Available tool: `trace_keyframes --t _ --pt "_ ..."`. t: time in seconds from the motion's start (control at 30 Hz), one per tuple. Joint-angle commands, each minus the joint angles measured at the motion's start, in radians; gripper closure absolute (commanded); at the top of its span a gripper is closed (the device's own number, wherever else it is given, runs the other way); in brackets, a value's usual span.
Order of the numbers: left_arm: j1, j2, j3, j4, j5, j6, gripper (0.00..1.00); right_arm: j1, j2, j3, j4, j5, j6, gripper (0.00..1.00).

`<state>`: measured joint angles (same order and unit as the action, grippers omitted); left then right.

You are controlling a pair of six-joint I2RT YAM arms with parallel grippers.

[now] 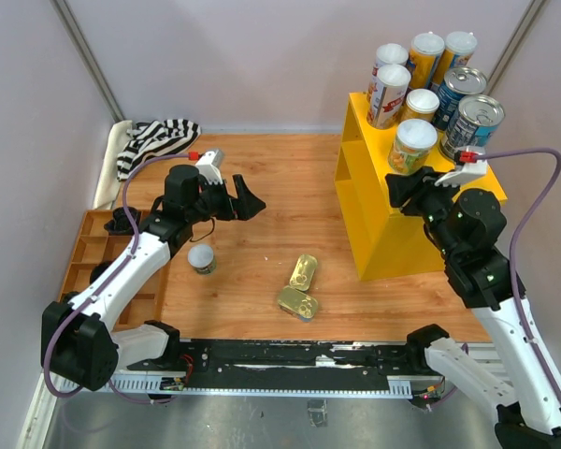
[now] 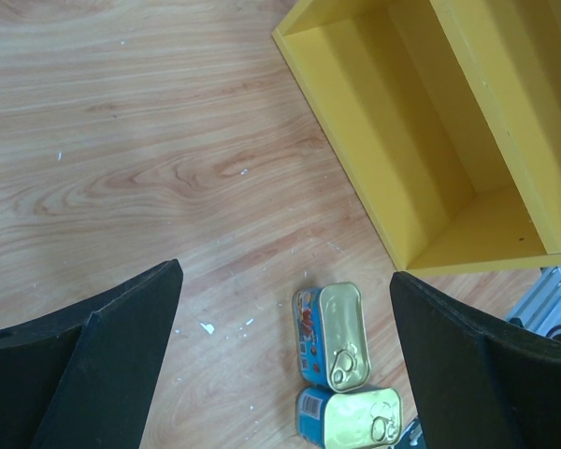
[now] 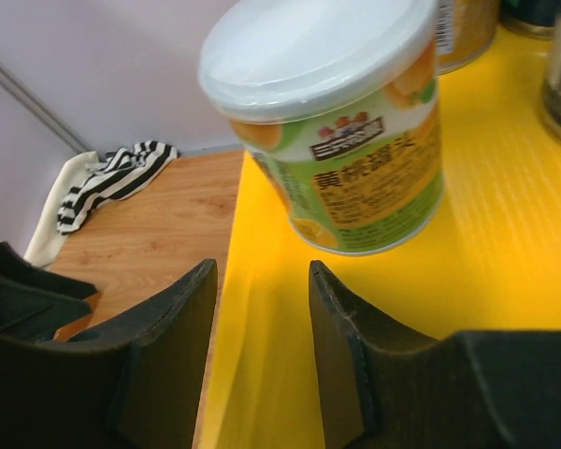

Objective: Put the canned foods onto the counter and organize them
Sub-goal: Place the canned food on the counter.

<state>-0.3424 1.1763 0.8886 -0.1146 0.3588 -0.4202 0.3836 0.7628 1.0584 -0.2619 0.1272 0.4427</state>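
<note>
The green-labelled can (image 3: pixel 332 131) stands upright and free at the near left corner of the counter (image 3: pixel 505 271) top, with other cans behind it. Just short of it, the right gripper (image 3: pixel 262 276) has its fingers narrow and empty, and the can still needs pushing further back into place. Two flat gold tins (image 2: pixel 341 337) and a small white-lidded can (image 1: pixel 201 257) wait on the table. The left gripper (image 2: pixel 285 273) hovers wide open and next needs to descend over one.

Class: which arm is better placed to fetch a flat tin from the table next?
Left: the left gripper hangs open near the flat tins; the right gripper is up at the counter.
</note>
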Motion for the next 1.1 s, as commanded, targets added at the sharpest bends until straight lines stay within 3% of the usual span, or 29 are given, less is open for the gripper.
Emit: trace_keyframes --t 0.0,0.27,0.47,1.07 --pt "0.004 -0.011 -0.014 0.016 0.026 -0.004 0.03 0.051 0.037 -0.011 0.006 -0.077 0.035 0.55" --pt "0.004 -0.040 -0.053 0.029 0.027 -0.024 0.03 0.069 0.234 0.171 -0.005 -0.093 -0.045 0.58" --pt "0.004 -0.045 -0.050 0.009 0.006 -0.005 0.03 0.052 0.264 0.201 -0.004 -0.075 -0.147 0.59" --pt "0.004 -0.025 -0.042 0.006 0.017 0.001 0.03 0.020 0.254 0.167 0.041 0.063 -0.143 0.59"
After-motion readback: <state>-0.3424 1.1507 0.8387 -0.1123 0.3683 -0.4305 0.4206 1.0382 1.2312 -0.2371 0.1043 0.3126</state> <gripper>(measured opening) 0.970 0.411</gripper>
